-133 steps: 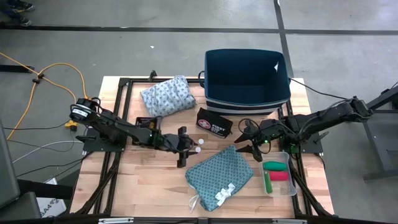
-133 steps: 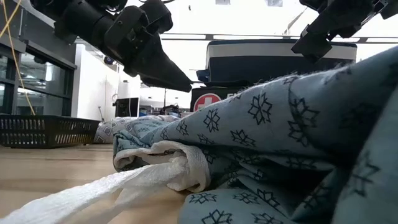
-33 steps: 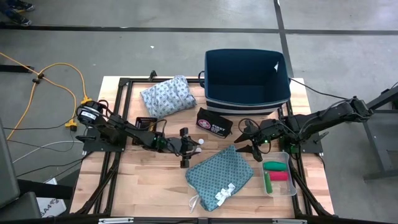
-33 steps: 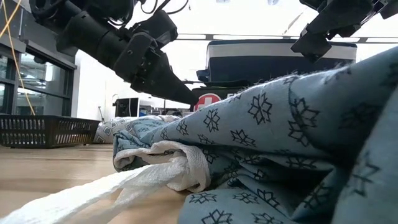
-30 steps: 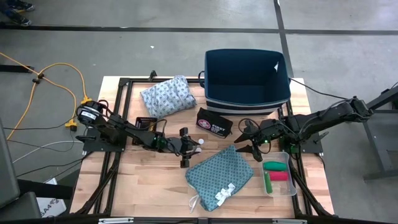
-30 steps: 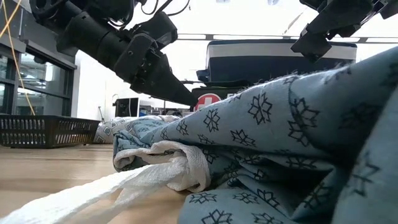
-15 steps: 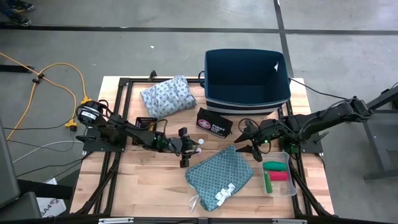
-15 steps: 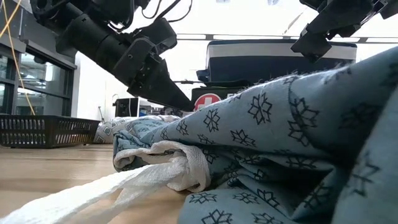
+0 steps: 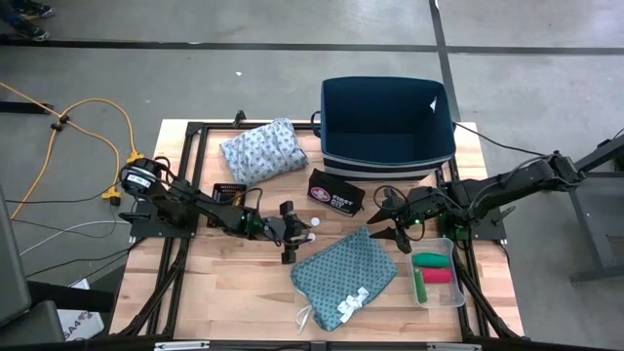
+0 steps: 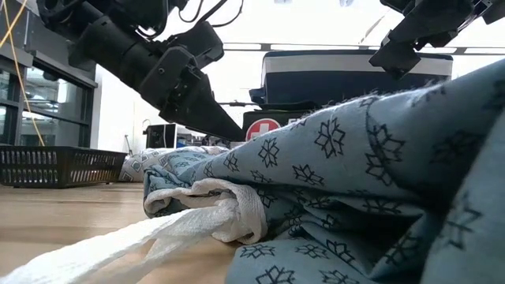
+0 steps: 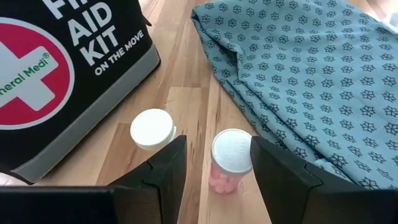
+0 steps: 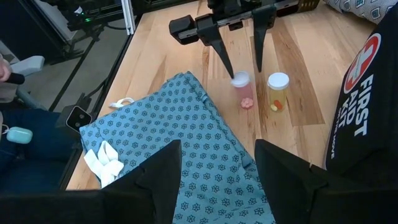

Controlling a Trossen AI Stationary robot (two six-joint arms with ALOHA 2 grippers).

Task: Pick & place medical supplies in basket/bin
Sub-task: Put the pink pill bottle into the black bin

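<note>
Dark blue bin (image 9: 388, 122) sits at table's far edge, its visible floor bare. Clear tray (image 9: 438, 274) at R front holds a green roll (image 9: 430, 259) and a red roll (image 9: 438, 276), plus a thin stick along its L side. Two small vials with white caps stand on the wood beside the black first aid kit (image 9: 335, 192): a pink-filled vial (image 11: 231, 160) and a yellow-filled vial (image 12: 278, 91). L gripper (image 11: 217, 163) hangs low over them, fingers apart and straddling the pink-filled vial w/o closing on it. R gripper (image 9: 389, 223) hovers betw. kit and tray, fingers spread, nothing held. Teal cloth w/ white ties (image 9: 345, 274) lies folded at front centre, just beside the vials; pale blue-grey cloth (image 9: 261, 150) rests L of the bin. Small black mesh basket (image 10: 55, 166) sits near L arm. Surface is pale wood planking (image 9: 234, 283) on a black frame; concrete floor around it, orange cable (image 9: 68, 122) trailing at L
</note>
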